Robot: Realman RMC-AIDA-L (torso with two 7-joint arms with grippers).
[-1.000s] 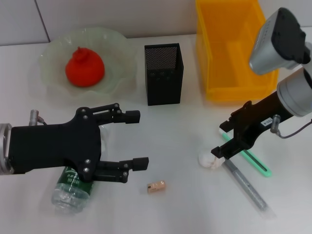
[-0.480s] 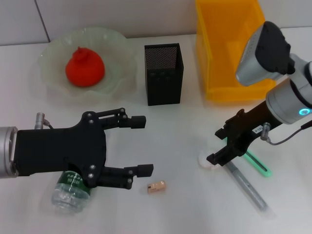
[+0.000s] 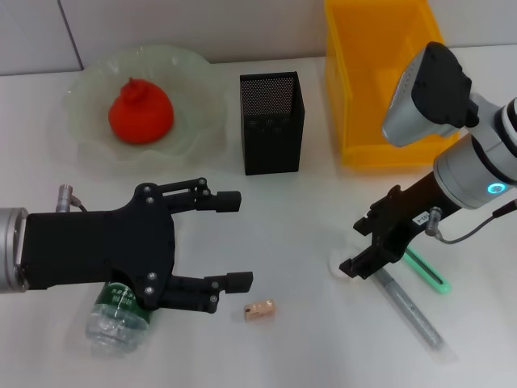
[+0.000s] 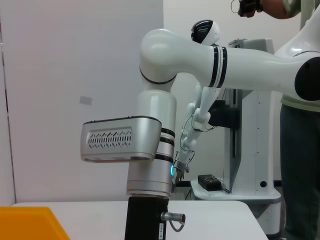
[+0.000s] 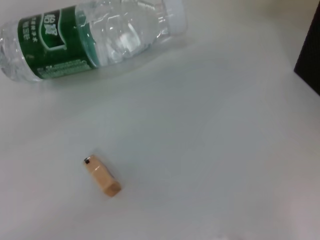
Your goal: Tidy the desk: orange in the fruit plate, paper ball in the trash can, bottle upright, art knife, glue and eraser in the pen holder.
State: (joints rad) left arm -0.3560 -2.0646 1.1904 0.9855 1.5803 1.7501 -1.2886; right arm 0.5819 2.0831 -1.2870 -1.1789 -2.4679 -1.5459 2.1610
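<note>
The orange [image 3: 140,113] sits in the pale-green fruit plate [image 3: 81,90] at the back left. On its side under my left arm lies the bottle [image 3: 115,317] [image 5: 95,35]. High above it my left gripper [image 3: 234,240] stands open. The tan eraser [image 3: 259,309] [image 5: 102,177] lies to the right of that gripper's lower finger. My right gripper [image 3: 352,245] is down over the paper ball [image 3: 337,263], fingers apart, hiding most of it. A green art knife [image 3: 428,275] and a grey glue pen [image 3: 410,310] lie beside it. The pen holder [image 3: 272,121] and the yellow trash can [image 3: 380,81] stand at the back.
The pen holder's dark edge [image 5: 310,50] shows in the right wrist view. The left wrist view faces the right arm [image 4: 150,150], a corner of the yellow bin [image 4: 30,222], and a person and equipment beyond the desk.
My right gripper has moved left and down onto the paper ball, which now shows much less. My left gripper shifted slightly right over the bottle, then held still.
</note>
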